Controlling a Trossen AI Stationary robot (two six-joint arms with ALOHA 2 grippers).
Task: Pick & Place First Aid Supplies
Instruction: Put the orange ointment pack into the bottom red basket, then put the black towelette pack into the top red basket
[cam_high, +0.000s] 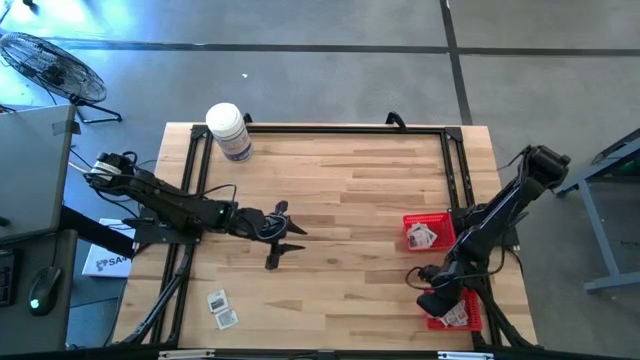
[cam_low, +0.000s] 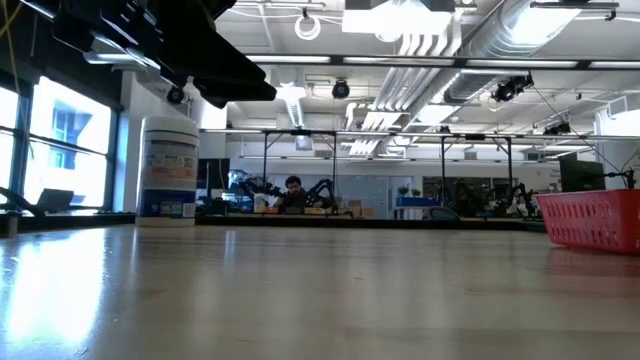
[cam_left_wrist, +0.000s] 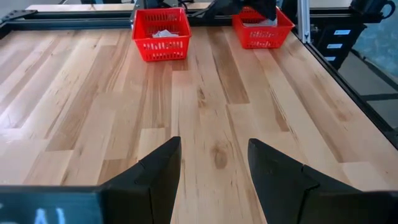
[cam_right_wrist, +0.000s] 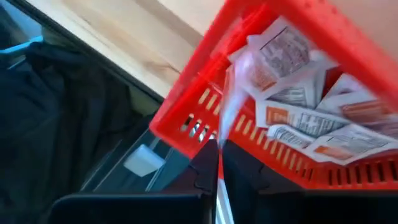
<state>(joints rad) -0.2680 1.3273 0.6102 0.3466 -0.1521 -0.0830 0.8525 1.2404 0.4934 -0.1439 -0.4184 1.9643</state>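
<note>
Two small white packets (cam_high: 216, 299) (cam_high: 227, 318) lie flat on the wood near the table's near-left edge. More packets fill two red mesh baskets on the right: the farther basket (cam_high: 424, 218) and the one at the near-right corner (cam_high: 470, 322). My right gripper (cam_high: 437, 290) (cam_right_wrist: 219, 146) hangs over the corner basket (cam_right_wrist: 205, 118), shut on one packet (cam_right_wrist: 229, 106); several printed packets (cam_right_wrist: 311, 118) lie inside it. My left gripper (cam_high: 282, 236) (cam_left_wrist: 214, 155) is open above bare wood at mid-table, touching nothing. My right gripper pinches one packet between its two fingers, by an edge (cam_right_wrist: 219, 163). The packet shows edge-on and stands out beyond the fingertips toward the rim of the corner basket. Whether its far end touches the basket I cannot tell.
A large white bottle (cam_high: 228, 130) (cam_low: 168, 170) stands at the table's far-left corner. A black frame rail (cam_high: 340, 128) runs around the table. Both baskets (cam_left_wrist: 160, 34) (cam_left_wrist: 261, 31) show ahead of the left gripper, across open wood (cam_left_wrist: 205, 93). One basket (cam_low: 590, 218) shows at the low view's right.
</note>
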